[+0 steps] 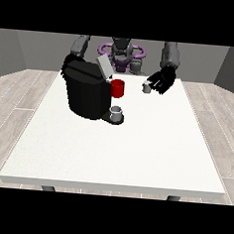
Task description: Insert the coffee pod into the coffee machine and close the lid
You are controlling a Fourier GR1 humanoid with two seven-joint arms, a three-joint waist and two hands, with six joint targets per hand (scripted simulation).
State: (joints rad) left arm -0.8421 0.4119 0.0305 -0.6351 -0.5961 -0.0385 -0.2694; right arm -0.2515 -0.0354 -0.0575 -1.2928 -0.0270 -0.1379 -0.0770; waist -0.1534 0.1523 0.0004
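The coffee pod [147, 88] is a small gray cup shape with a pale top. It sits at the tips of the fingers [154, 84] of the hand at the view's right [163, 80], which curl around it above the white worktop [116, 149]. Well away from those fingers stands the big black coffee machine [87, 93] with its gray lid [104, 67] tilted up. A red pod holder is fixed to the machine's side, above a small gray cup [117, 113] on its base.
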